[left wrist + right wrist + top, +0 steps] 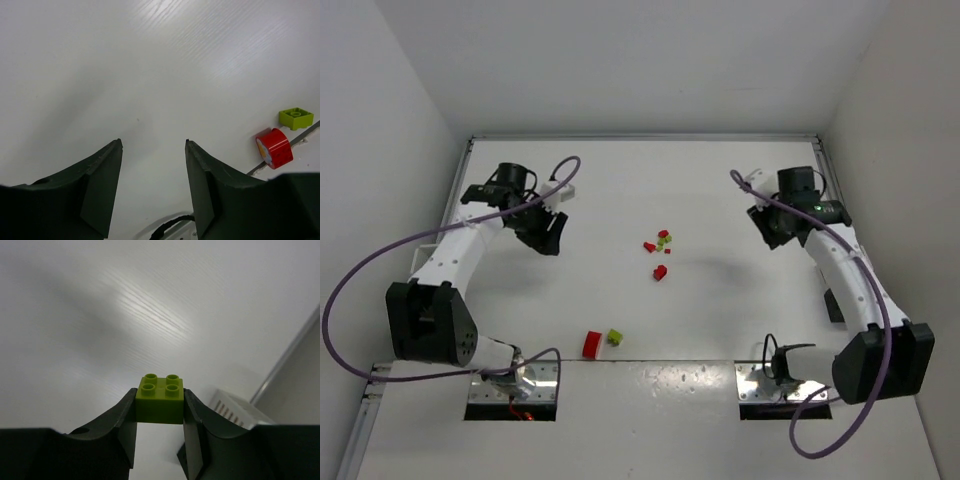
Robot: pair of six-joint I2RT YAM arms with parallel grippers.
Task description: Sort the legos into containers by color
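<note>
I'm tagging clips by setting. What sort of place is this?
Probably a robotics lab test cell: white walls box in a white table, a left arm and right arm are bolted on, and toy legos lie scattered as practice pieces.

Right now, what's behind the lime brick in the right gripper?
Bare white table behind the lime brick, which the right gripper clamps. Further right, a corner of a white ribbed container shows; the gripper's finger covers the rest, so its contents can't be seen.

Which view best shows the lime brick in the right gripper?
Right wrist view: the lime brick sits central, studs up, clamped between the fingers. The top view hides it under the right gripper; the left wrist view misses it.
</note>
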